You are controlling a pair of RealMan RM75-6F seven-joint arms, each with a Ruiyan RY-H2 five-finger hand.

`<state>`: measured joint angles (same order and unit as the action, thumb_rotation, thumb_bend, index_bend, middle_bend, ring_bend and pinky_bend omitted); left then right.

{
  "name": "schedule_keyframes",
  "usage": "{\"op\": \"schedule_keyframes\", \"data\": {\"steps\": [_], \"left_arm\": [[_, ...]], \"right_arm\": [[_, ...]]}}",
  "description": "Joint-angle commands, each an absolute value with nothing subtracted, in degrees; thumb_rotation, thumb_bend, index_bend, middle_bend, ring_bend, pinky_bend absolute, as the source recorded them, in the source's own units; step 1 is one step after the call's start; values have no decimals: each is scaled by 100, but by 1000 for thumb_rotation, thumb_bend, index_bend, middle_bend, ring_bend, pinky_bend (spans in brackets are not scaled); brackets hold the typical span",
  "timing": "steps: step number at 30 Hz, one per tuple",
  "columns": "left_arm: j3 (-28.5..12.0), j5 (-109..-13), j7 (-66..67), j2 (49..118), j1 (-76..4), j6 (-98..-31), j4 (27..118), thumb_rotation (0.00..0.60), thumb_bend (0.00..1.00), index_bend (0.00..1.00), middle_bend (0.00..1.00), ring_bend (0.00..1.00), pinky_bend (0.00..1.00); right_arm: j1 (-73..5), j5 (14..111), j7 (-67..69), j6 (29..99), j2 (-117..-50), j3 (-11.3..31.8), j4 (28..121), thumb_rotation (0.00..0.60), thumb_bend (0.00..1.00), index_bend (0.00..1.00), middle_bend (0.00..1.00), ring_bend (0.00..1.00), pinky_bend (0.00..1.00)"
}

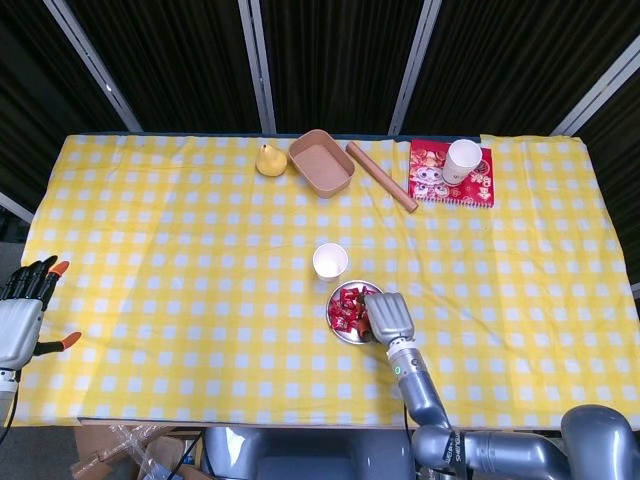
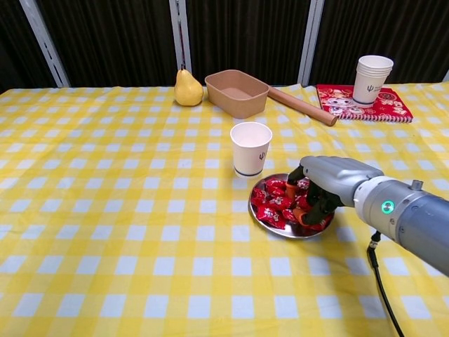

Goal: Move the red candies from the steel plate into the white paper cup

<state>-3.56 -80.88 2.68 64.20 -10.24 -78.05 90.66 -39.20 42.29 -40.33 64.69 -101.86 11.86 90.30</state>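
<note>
Steel plate (image 2: 261, 215) sits just beside your white paper cup (image 2: 250, 148) — red candies (image 2: 275, 204) glossy, heaped; right hand (image 2: 324, 184) fingers curl into them, grasp unclear; left hand (image 1: 22, 320) spread wide.

Bright even light, soft shadows, sharp focus
</note>
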Motion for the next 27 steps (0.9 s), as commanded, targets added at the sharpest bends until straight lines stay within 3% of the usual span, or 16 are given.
{"op": "schedule_keyframes", "data": {"steps": [1,16,27], "left_arm": [[-354,-8089,263,6420,-1024,-7805,9065,600,0,32,0,0,0],[-352,-8094,255,6416,-1025,-7806,9064,600,0,32,0,0,0],[-352,-8075,271,6412,-1027,-7791,9078,600,0,32,0,0,0]], "right_arm": [[-3927,4256,-4005,6488,-10197,1184,9033,600,449,504,931,945,979],[-3947,4332,-4110,6736,-10105,1145,9256,600,448,476,931,945,979],[-3923,4206,-4157,6745,-10027,1086,9156,600,447,395,931,944,979]]}}
